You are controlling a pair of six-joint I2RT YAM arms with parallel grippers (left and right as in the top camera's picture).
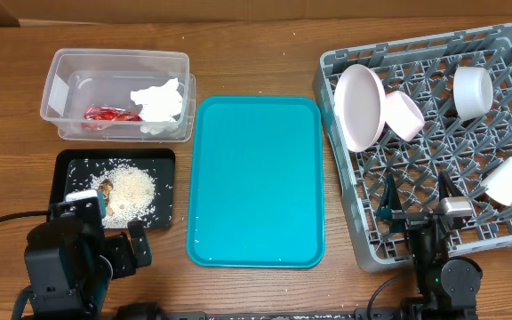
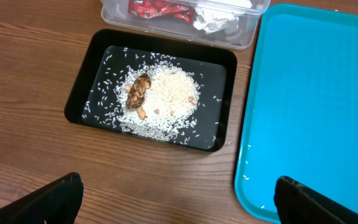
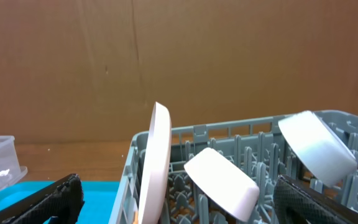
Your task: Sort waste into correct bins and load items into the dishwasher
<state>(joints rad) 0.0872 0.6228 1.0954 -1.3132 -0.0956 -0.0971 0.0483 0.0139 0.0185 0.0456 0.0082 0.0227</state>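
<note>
Up close, the left wrist view shows the brown scrap (image 2: 138, 91) on the rice (image 2: 169, 93) in the black tray (image 2: 86, 74), beyond the left end effector (image 2: 176, 180), spread wide and empty. Only the overhead view shows the wrapper (image 1: 109, 114) and napkin (image 1: 160, 105) whole inside the clear tub (image 1: 60, 84). The right wrist view shows the plate (image 3: 160, 162) on edge in the dish rack (image 3: 229, 134), past the right end effector (image 3: 176, 182), also spread.

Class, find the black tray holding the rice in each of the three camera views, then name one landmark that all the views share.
Overhead: the black tray is at lower left, in front of the clear tub.
Left wrist: it is upper centre-left, with the tub at the top edge.
Right wrist: it is not in this picture.
Shared landmark: the teal tray, which is right of it in two views and at bottom left in the right wrist view.
</note>
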